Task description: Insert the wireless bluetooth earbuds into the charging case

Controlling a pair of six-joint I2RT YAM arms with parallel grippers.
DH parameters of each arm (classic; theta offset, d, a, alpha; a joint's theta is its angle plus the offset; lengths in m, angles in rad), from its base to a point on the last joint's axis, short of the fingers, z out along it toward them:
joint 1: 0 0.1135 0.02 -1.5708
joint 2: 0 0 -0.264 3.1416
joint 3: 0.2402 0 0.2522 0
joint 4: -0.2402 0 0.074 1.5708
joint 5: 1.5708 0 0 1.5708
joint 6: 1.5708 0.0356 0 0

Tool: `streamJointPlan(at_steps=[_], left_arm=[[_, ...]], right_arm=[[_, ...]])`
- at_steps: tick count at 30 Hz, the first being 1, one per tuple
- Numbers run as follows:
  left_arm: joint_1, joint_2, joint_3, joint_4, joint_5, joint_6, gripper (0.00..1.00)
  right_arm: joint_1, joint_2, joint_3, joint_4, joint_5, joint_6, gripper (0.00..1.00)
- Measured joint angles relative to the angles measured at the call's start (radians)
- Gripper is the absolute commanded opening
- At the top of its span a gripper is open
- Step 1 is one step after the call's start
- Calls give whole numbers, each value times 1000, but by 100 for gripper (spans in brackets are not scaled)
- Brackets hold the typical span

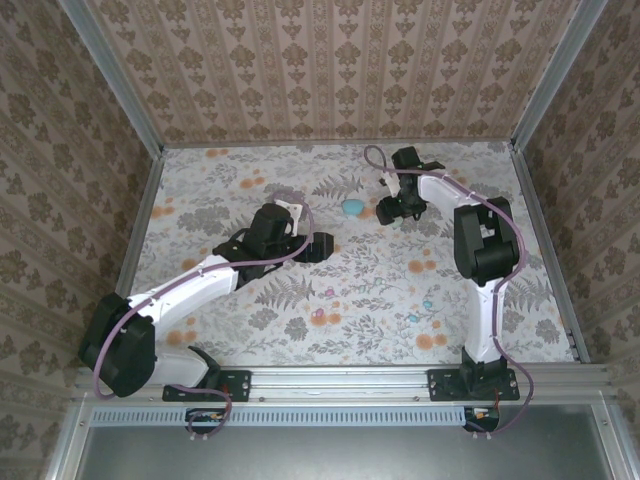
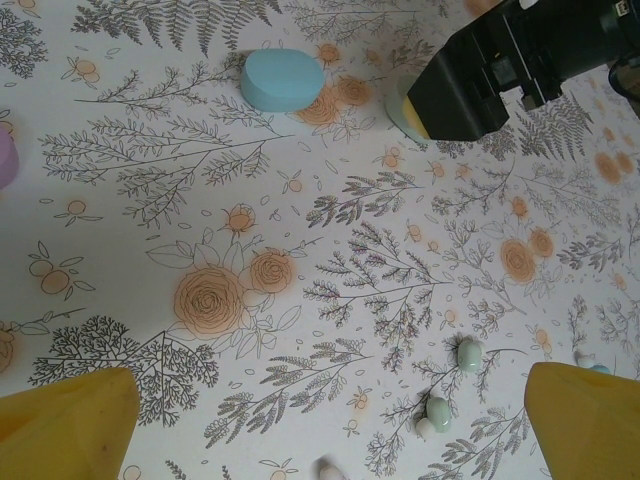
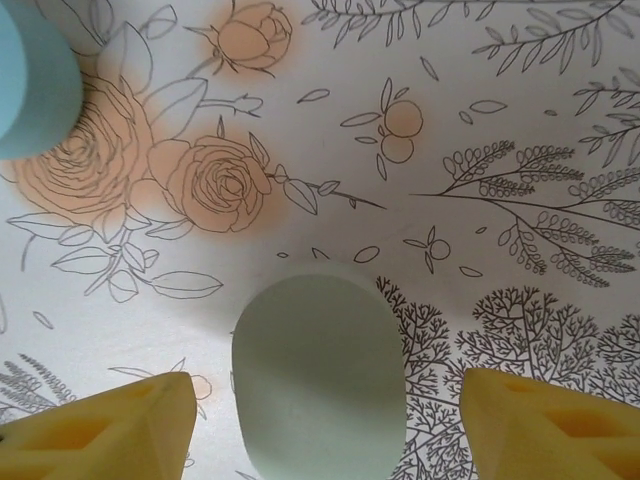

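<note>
Floral table [image 1: 380,290]: we've got right gripper [image 3: 325,425] half-open astride pale green case [image 3: 320,370], left gripper [image 2: 325,425] wide above earbuds [image 2: 468,352]; case-grasp step, so next we'd squeeze the case squarely.

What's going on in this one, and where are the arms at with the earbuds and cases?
The right gripper hangs open over a pale green case, a finger on each side and neither touching it. The left gripper is wide open and empty above the floral cloth, where two pale green earbuds lie loose near one of its fingers. A blue case sits beside the green one. Nothing is gripped yet.
</note>
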Motion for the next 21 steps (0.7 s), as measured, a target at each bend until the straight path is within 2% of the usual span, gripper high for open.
streamJointPlan(at_steps=[11,16,21], left_arm=[[0,0,1,-1,-2,0,100],[0,0,1,-2,-2,0,99],[0,0,10,-10,-3,-1,98]], right_arm=[[0,39,1,-2,8,-3,60],[-1,39,2,-2,9,-13,49],[-1,27,-14,16,-5,-13,42]])
